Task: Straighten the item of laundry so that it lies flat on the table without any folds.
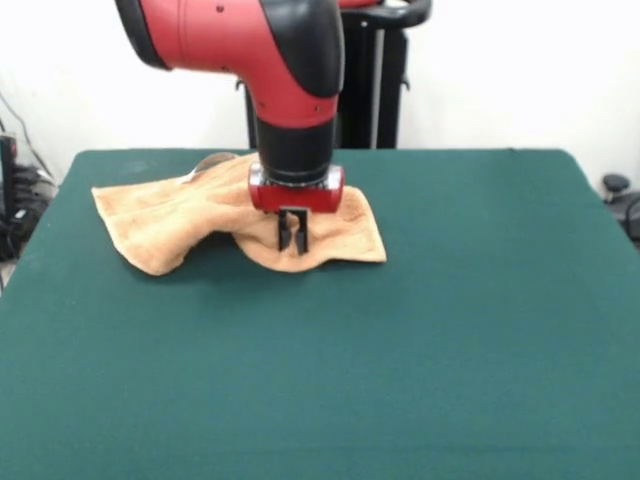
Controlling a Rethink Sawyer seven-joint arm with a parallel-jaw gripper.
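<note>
The orange-tan towel (160, 215) lies rumpled on the far left part of the green table (420, 350), with folds and a raised hump in its middle. A pale loop (208, 162) shows at its far edge. My gripper (292, 235) points straight down over the towel's front middle. Its two dark fingers (283, 232) stand close together with a pinch of towel cloth between them. The towel's near edge by the gripper is lifted slightly, with shadow under it. The arm hides part of the towel's far side.
The robot's black pedestal (375, 90) stands behind the table's far edge. Cables and dark gear (15, 200) lie off the table's left side, and a dark object (620, 195) sits off its right side.
</note>
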